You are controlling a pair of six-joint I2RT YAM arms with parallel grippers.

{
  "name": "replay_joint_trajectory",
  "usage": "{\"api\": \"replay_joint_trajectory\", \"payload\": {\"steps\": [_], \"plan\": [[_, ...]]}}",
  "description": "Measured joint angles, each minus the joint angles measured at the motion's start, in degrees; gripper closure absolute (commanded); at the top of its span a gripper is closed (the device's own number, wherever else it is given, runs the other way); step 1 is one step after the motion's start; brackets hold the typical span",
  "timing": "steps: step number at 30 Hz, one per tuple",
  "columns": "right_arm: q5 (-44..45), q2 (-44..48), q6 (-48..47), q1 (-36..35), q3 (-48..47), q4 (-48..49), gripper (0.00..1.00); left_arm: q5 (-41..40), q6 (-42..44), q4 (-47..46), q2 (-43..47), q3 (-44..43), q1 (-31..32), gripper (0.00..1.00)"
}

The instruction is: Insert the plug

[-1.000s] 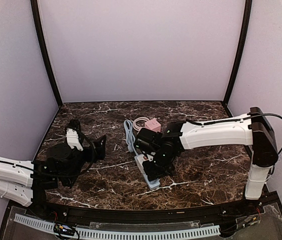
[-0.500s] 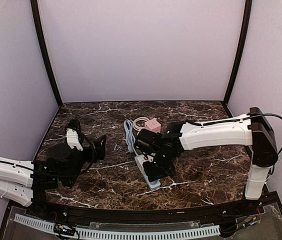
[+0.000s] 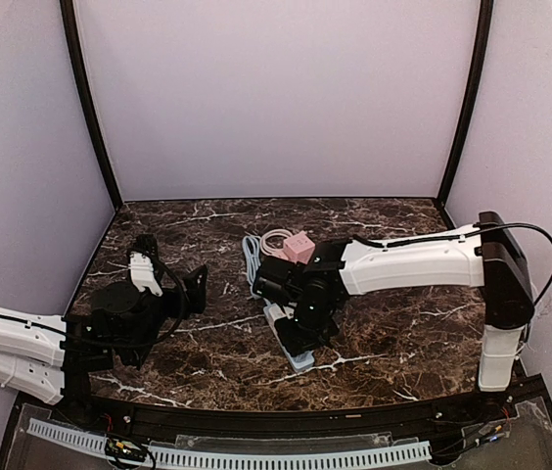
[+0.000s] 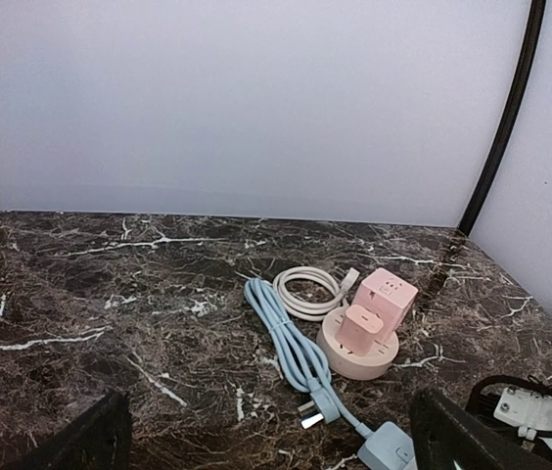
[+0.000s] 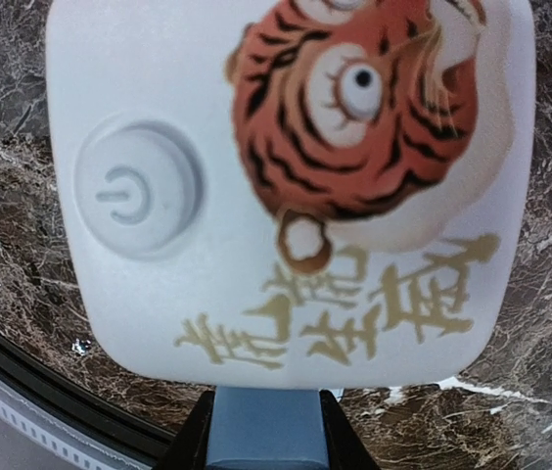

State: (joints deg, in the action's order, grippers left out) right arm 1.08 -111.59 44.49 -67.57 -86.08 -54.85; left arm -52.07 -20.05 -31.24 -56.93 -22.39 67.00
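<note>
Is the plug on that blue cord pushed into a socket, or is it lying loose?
Loose. In the left wrist view the plug lies on the marble table with its metal prongs bare, not in any socket.

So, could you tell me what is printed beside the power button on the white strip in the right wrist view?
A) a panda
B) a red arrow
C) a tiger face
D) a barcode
C: an orange striped tiger face sits right of the power button on the white strip.

2 cables (image 4: 286, 338) (image 4: 305, 290) — 1 strip (image 5: 291, 186) (white)
</note>
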Motion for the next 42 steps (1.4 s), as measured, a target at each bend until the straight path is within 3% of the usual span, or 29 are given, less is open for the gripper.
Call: {"api": "replay_joint_trajectory", "payload": {"steps": [25, 30, 35, 42], "plan": [[3.26, -4.0, 0.66, -1.03, -3.26, -2.19, 1.0, -0.76, 1.38, -0.37, 0.0, 0.07, 0.0, 0.01], [3.37, -3.72, 0.57, -1.18, -3.19, -2.03, 0.65, -0.83, 1.44, -0.39, 0.0, 0.07, 0.0, 0.01], [4.42, -3.63, 0.0, -1.44, -2.51, -1.27, 0.46, -0.9, 1.49, -0.37, 0.0, 0.07, 0.0, 0.01], [6.58, -2.95, -0.57, -1.44, -3.17, -0.83, 0.29, -0.92, 1.62, -0.37, 0.0, 0.07, 0.0, 0.01]]}}
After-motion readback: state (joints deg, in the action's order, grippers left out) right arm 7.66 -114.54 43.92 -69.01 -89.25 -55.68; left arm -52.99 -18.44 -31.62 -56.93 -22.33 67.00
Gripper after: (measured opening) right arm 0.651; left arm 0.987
